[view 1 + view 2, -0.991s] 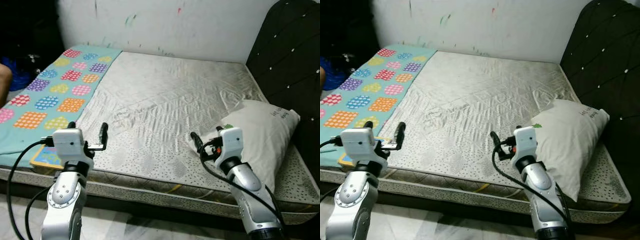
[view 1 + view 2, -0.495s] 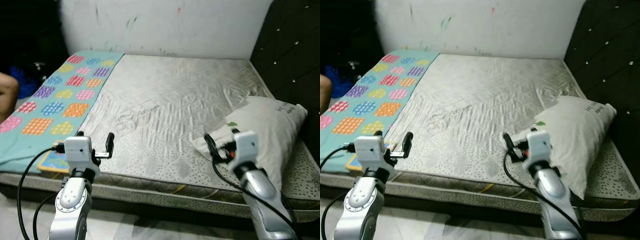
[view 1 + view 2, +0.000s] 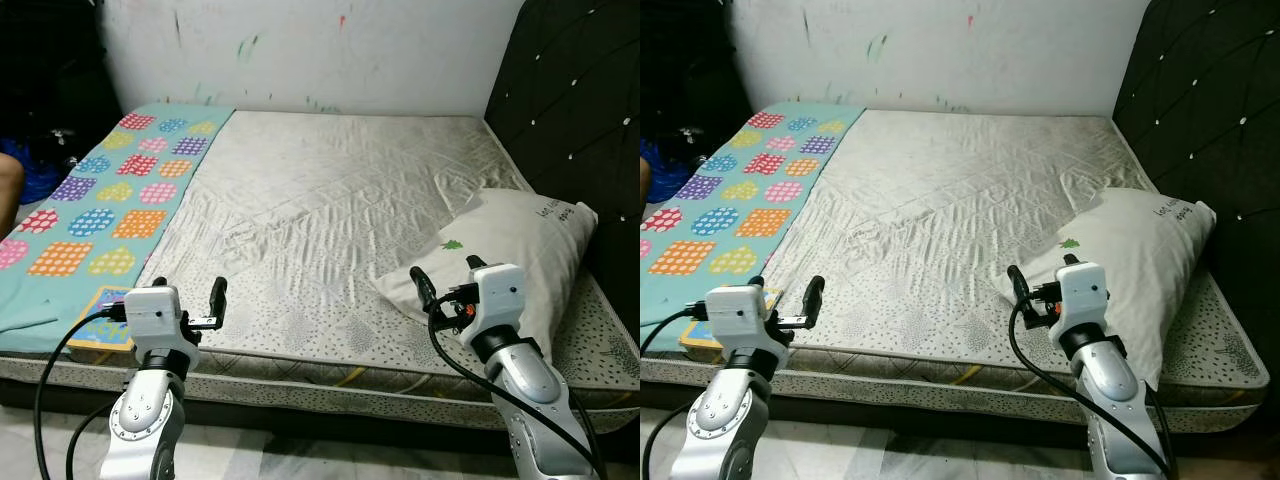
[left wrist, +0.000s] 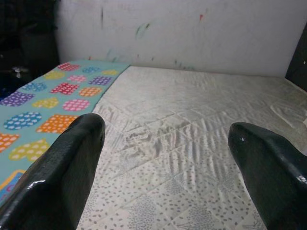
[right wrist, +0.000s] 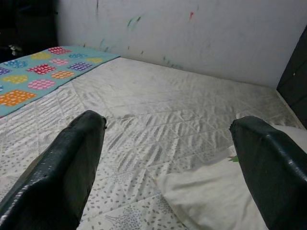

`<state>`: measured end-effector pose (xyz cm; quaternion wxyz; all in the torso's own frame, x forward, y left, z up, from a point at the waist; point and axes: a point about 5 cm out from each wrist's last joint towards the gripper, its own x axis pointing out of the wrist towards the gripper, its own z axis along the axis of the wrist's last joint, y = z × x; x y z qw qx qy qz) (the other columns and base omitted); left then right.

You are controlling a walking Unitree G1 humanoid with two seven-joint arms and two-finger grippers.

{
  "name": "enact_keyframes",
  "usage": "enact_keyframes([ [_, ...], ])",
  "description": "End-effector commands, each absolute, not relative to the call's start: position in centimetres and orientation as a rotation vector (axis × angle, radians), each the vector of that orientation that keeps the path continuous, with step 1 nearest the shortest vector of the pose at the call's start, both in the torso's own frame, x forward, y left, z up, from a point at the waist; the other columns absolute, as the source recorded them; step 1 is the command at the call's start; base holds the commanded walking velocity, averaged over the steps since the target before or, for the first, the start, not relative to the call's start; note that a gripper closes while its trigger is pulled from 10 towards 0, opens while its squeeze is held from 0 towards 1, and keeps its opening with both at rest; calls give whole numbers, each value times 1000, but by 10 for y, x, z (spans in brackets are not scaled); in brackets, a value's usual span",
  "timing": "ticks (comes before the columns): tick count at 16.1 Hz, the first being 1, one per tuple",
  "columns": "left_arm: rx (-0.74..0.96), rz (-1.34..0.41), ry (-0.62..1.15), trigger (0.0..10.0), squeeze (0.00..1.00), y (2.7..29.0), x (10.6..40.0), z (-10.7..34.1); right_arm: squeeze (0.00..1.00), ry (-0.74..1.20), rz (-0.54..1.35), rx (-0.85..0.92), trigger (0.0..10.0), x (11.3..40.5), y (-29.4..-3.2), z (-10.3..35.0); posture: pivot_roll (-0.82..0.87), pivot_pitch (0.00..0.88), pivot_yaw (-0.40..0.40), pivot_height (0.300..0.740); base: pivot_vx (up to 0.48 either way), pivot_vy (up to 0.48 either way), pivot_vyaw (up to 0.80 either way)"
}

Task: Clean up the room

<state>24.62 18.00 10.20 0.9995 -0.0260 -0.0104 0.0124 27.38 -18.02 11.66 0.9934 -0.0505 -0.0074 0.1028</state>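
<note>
Before my rig, a quilted grey mattress (image 3: 340, 190) carries one soft white pillow (image 3: 510, 255) and a patterned teal sheet (image 3: 95, 200). My left gripper (image 3: 190, 300) and right gripper (image 3: 445, 285) hover spread wide, empty.

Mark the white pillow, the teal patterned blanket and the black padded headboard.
white pillow (image 3: 520, 245), left eye view, upper face.
teal patterned blanket (image 3: 110, 195), left eye view, middle.
black padded headboard (image 3: 1210, 110), right eye view, quilted front.

White pillow (image 3: 510, 262) lying on mattress (image 3: 340, 200), beside dark headboard (image 3: 575, 110)
</note>
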Motion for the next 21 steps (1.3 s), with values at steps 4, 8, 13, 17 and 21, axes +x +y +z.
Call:
enact_keyframes([
  [4, -64, -8, -35, 10000, 0, 180, 243, 107, 0, 0, 232, -81, 10000, 273, -171, 116, -122, 0, -7, 740, 0, 0, -545],
  [8, -83, -23, -38, 10000, 0, 174, 239, 108, 0, 4, 242, -102, 10000, 273, -174, 117, -119, 0, -24, 740, 0, 0, -127],
  [13, -87, -30, -28, 10000, 0, 174, 237, 107, 0, -17, 229, -94, 10000, 273, -176, 120, -118, 5, -16, 740, 145, 0, 0],
  [17, -86, -47, -22, 10000, 0, 174, 238, 108, 0, -13, 227, -99, 10000, 268, -173, 117, -122, 9, 0, 740, 269, 0, 0],
  [21, -84, -53, -25, 10000, 0, 174, 240, 109, 0, -16, 226, -104, 10000, 271, -173, 118, -115, 0, -3, 740, 361, 0, 0],
])
